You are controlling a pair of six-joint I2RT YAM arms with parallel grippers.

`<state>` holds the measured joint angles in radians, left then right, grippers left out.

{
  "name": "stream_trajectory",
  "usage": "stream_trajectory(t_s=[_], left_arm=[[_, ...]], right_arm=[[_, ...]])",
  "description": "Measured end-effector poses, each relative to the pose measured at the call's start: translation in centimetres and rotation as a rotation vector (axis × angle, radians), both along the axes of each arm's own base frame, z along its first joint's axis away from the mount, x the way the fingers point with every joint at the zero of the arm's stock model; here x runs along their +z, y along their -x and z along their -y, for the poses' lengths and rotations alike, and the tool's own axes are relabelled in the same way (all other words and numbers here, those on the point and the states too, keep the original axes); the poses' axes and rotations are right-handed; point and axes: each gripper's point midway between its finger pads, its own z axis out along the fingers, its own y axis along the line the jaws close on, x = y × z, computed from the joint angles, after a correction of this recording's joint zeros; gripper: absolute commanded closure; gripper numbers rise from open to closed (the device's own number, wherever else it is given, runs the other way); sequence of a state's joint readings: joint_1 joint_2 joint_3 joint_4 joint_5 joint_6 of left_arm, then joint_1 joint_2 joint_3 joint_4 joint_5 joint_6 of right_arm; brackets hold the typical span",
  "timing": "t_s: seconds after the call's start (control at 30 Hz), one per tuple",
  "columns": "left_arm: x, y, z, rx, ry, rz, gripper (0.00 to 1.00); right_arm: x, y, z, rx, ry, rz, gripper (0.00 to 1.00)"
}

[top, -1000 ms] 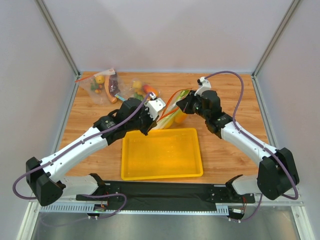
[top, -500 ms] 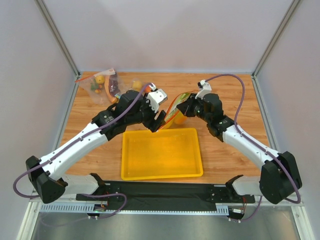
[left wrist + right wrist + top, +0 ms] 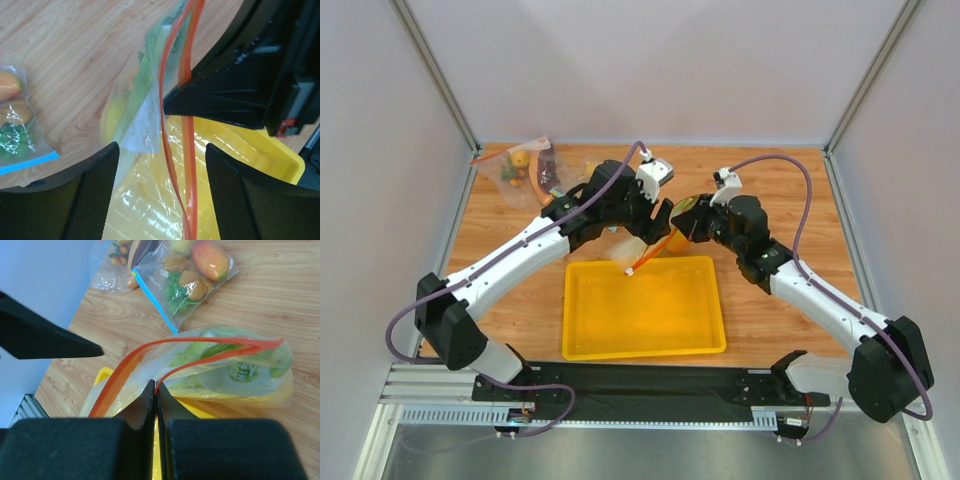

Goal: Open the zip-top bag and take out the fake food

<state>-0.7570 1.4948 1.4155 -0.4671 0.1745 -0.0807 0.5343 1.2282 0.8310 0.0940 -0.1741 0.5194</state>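
Between the grippers: the zip-top bag [image 3: 668,242] hangs from the right gripper [image 3: 156,389] alone, barring the way through.
Bag mouth: the red-orange strips are parted into a narrow slot.
Below: the yellow tray [image 3: 645,345] has a bare floor, reachable from above.
Far left corner: the blue-zip bag [image 3: 192,282] and the eggplant bag [image 3: 525,172] crowd it.
Far right: bare table [image 3: 800,195].

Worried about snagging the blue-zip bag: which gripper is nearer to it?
Left. The left gripper hangs beside the blue-zip bag, jaws open; the right gripper, clamped on the zip-top bag, sits farther off with that bag between.
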Motion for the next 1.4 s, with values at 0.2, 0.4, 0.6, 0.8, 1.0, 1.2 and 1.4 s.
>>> stream_trajectory(t_s=[0.2, 0.4, 0.6, 0.8, 1.0, 1.2, 1.4], left_arm=[[-2.0, -0.9, 0.1, 0.032, -0.023, -0.048, 0.30], [-3.3, -1.5, -0.5, 0.068, -0.053, -0.077, 0.59], [-3.4, -1.8, -0.8, 0.083, -0.053, -0.079, 0.96], [-3.5, -2.3, -1.4, 0.107, -0.065, -0.073, 1.00], [-3.6, -5.4, -5.2, 0.249, -0.064, -0.089, 1.00], [-2.4, -7.9, -9.4, 0.388, -0.036, -0.078, 1.00], [1.0, -7.1, -10.5, 0.413, 0.000, 0.000, 1.00]], right_arm=[[0.2, 1.0, -1.1, 0.039, 0.003, 0.010, 1.00], [0.0, 1.6, -1.7, 0.060, 0.014, 0.015, 1.00], [-0.7, 2.2, -1.7, 0.068, 0.021, 0.005, 1.00], [-0.5, 2.4, -1.5, 0.064, 0.025, 0.008, 1.00], [-0.6, 2.6, -0.8, 0.043, 0.055, 0.010, 1.00], [-1.2, 2.5, -0.2, 0.019, 0.087, 0.000, 1.00], [-1.2, 2.2, 0.3, -0.006, 0.116, 0.000, 1.00]])
